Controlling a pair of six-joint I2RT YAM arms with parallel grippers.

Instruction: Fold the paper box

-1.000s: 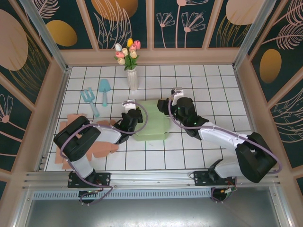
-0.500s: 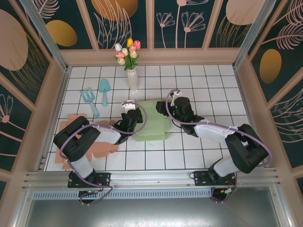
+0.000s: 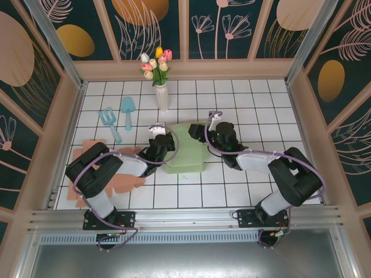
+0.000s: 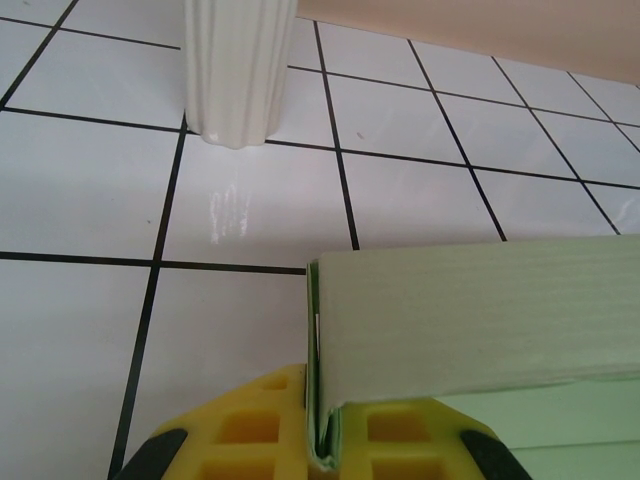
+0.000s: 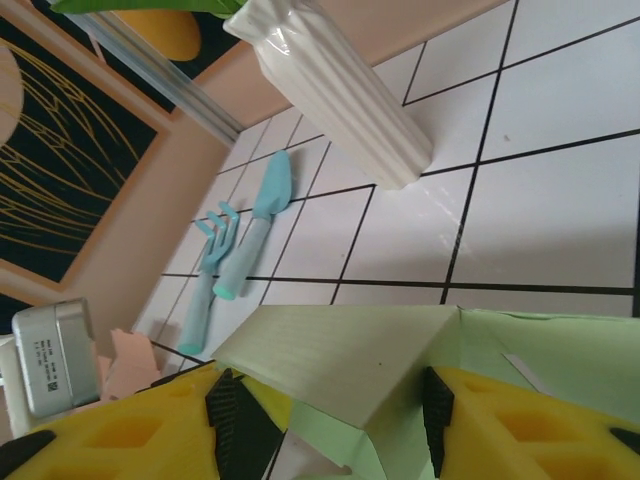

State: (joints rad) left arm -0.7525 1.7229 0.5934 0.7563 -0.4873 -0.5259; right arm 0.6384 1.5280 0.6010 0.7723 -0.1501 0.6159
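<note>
White tiled counter (image 3: 261,104) carries the green paper box (image 3: 185,152) between the left pincer (image 4: 322,452), clenched tight on its edge, and the right pincer (image 5: 335,425), straddling a flap (image 5: 340,350) with grip unclear, so fold slowly.

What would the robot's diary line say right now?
task: fold paper box | left gripper: shut on its edge | right gripper: around flap, grip unclear

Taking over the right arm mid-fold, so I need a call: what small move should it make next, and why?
Probably close the right gripper on the raised flap of the paper box. Its jaws stand apart with that flap between them, not clamped, while the left gripper is shut on the box's left edge, steadying it. Gripping first should allow folding the flap.
</note>
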